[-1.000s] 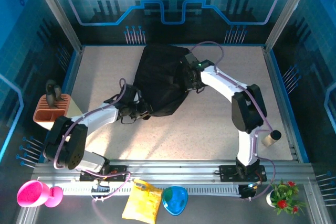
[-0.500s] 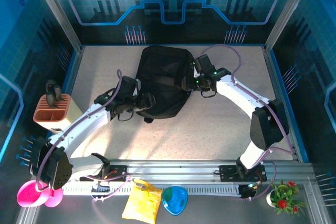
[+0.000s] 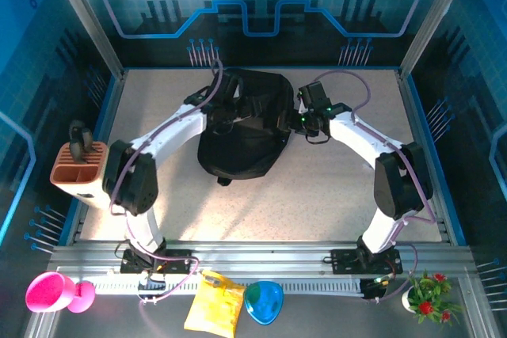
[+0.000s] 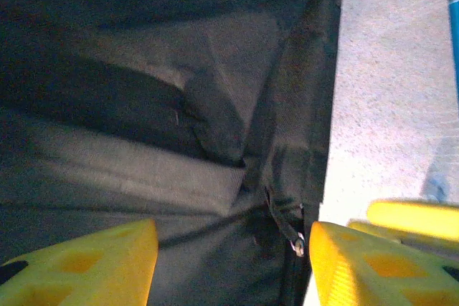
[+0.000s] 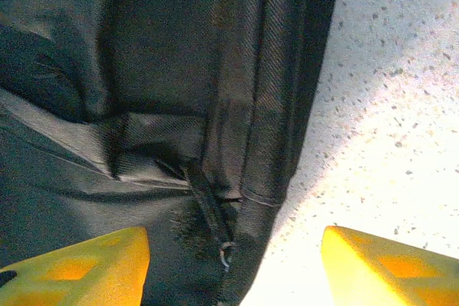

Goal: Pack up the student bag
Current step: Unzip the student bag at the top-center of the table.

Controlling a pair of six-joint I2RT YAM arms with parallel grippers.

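Student bag (image 3: 242,136) is laid flat at far-centre of table (image 3: 333,187), contents not visible. Left gripper (image 4: 231,231) and right gripper (image 5: 234,236) are spread wide over its fabric, nothing gripped. Orange holder (image 3: 70,173) is stocked with dark tools (image 3: 79,140).

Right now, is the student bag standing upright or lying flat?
Lying flat. From above, the student bag spreads its broad black face across the table, and both wrist cameras look down on slack, creased fabric beside the tabletop.

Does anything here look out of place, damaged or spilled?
Nothing stands out. The bag lies slumped on the table, its fabric creased and folded, but no tear shows. Nothing is spilled around it.
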